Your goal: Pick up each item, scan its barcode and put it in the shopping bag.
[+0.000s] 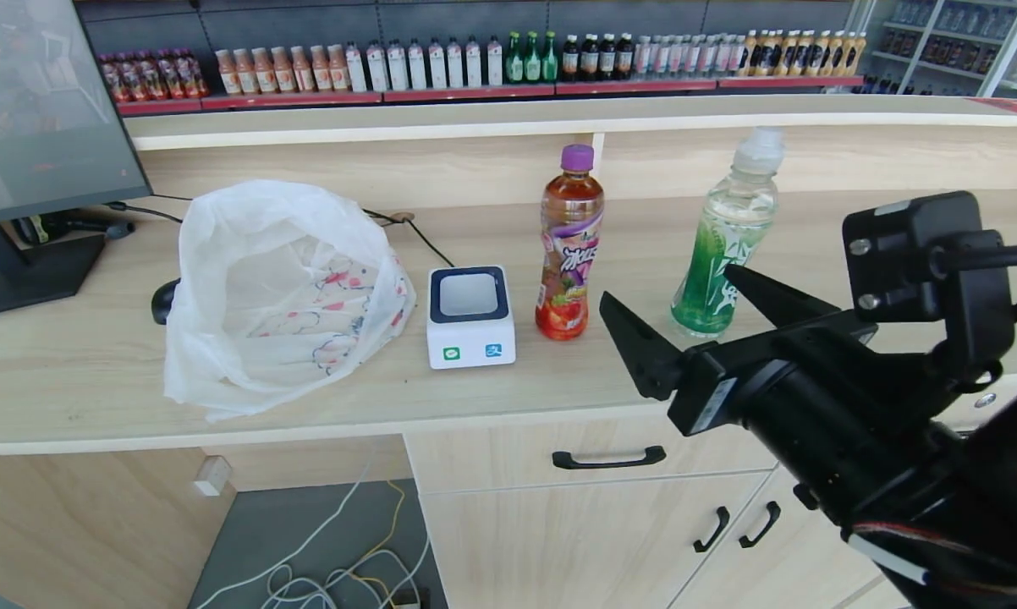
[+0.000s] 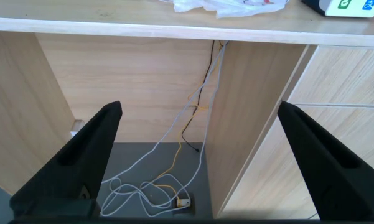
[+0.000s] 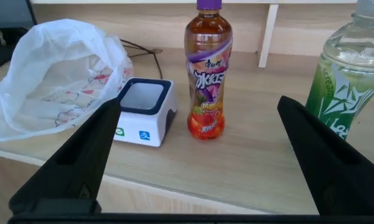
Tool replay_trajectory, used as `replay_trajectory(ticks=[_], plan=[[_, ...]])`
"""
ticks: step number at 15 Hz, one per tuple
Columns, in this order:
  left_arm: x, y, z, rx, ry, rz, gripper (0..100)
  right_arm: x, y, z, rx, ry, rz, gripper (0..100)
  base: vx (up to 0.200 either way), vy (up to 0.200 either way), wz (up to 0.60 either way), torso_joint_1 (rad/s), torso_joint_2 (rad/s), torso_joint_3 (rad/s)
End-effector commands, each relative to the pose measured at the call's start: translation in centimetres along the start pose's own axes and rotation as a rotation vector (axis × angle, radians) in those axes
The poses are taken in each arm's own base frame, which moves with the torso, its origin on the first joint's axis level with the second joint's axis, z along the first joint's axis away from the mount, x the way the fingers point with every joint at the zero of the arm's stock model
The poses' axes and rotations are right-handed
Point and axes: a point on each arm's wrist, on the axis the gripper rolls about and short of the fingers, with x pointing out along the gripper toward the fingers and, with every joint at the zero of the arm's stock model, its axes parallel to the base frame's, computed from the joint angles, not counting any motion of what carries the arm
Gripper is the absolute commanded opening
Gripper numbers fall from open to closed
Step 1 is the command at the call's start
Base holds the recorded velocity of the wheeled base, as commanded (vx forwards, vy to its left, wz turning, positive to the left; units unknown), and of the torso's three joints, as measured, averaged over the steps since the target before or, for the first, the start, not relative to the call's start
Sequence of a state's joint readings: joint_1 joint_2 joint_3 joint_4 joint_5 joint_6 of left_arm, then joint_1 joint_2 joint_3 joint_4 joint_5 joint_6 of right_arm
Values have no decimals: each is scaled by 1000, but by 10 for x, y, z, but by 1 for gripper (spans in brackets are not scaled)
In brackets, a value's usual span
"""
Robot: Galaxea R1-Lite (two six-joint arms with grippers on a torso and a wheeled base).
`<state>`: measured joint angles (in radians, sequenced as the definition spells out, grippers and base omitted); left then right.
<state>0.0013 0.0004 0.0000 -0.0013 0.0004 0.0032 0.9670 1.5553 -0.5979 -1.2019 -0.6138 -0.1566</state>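
Right gripper (image 1: 666, 282), fingers wide apart and empty, sits in front of the counter (image 1: 68, 372) edge, facing the two upright bottles: the purple-capped tea bottle (image 1: 569, 245) just right of the scanner (image 1: 470, 317), the green-labelled bottle (image 1: 724, 245) near it, farther right. Scanner stands between the bottles and the open-mouthed shopping bag (image 1: 280, 288), likely so each pick passes over it on the way to the bag. Left gripper (image 2: 199, 109), also spread and empty, hangs below counter level, facing the cables (image 2: 174, 155).
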Motion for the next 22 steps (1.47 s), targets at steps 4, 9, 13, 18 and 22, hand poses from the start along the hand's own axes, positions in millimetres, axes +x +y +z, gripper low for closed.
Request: replay_trajectory(ticks=[4,9,13,18,22], plan=[[0,0,0,0,-1,0,100,20,23,-33,-22,46,-82,100,0,0,0,0,0,0],[0,0,0,0,-1,0,100,41,31,-38,-17,38,-101,100,0,0,0,0,0,0],[0,0,0,0,-1,1,100,56,24,-41,-24,24,-96,100,0,0,0,0,0,0],[0,0,0,0,-1,1,100,76,1,-49,-48,18,-88,100,0,0,0,0,0,0],[0,0,0,0,-1,1,100,98,-5,-56,-51,2,-75,100,0,0,0,0,0,0]])
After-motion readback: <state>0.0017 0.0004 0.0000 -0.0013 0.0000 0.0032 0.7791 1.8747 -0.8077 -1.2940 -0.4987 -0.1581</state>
